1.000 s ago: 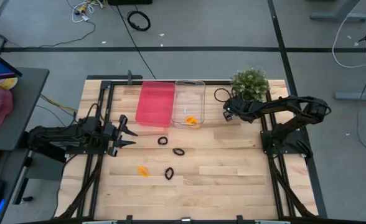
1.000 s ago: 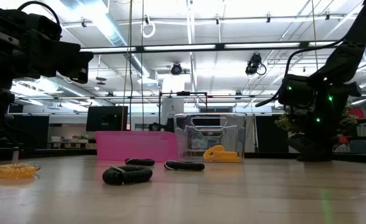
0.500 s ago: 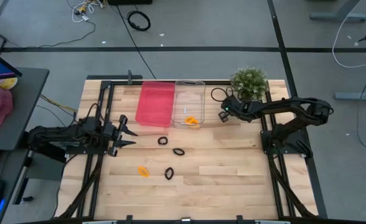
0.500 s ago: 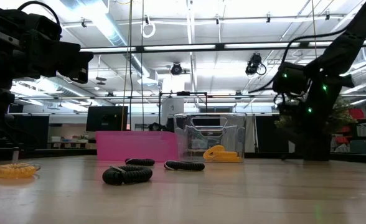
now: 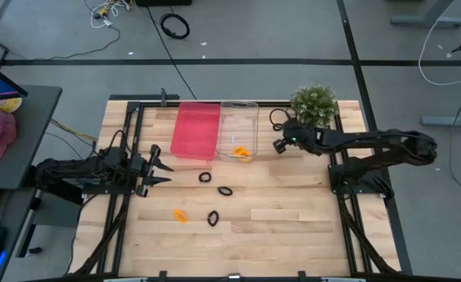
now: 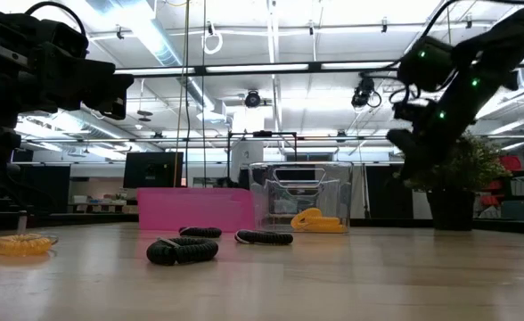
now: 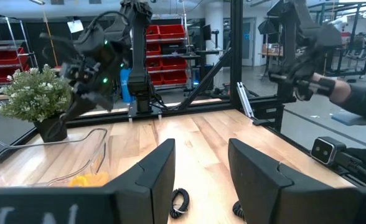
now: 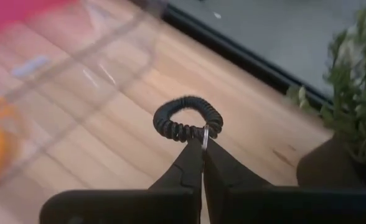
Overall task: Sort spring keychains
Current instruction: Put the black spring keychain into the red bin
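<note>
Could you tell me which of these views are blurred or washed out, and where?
Right wrist view: the clear bin and wood smear, while the black keychain in the right claw is sharp. Low view: ceiling lights glare and the arms show as silhouettes. Left wrist view: the near fingers are soft.

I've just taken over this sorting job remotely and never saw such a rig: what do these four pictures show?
Two dark robot arms work at a wooden table. One picture looks down from above, one level across the tabletop, and one from each wrist. The right claw is shut on a black spring keychain, lifted near the potted plant. The left claw waits open at the table's left. Three black keychains and an orange keychain lie loose. The clear bin holds an orange one, beside a pink bin.
</note>
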Robot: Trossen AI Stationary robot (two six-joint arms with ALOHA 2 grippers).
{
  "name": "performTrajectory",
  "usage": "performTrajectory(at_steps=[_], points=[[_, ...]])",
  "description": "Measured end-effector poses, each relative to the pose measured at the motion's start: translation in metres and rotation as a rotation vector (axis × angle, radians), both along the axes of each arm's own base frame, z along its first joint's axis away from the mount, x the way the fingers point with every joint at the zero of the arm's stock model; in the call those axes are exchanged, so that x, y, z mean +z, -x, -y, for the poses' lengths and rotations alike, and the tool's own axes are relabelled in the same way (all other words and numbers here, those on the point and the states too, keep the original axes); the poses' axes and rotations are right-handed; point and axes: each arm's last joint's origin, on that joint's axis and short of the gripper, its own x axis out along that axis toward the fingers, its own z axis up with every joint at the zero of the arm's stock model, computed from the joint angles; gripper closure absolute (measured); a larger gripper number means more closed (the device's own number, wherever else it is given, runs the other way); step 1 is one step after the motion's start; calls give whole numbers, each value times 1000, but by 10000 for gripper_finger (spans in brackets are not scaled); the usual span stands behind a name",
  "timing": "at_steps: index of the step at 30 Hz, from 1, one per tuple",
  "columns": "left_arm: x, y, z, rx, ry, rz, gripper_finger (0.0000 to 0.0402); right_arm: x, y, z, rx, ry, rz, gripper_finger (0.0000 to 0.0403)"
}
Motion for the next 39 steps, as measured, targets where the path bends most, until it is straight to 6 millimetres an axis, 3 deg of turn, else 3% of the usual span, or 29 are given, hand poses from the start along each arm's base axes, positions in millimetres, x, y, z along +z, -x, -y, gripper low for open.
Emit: performTrajectory(at_steps=[7, 17, 31, 39], points=[[0, 0, 0, 0, -1, 0, 248, 30, 0, -17, 111, 87, 157, 403], [0, 0, 0, 0, -1, 0, 248, 55, -22, -39, 361, 179, 406, 403], [0, 0, 0, 0, 4, -2, 248, 72, -33, -57, 640, 179, 624, 403], [-1, 0, 0, -10, 127, -30, 248, 77, -35, -62, 768, 143, 694, 403]])
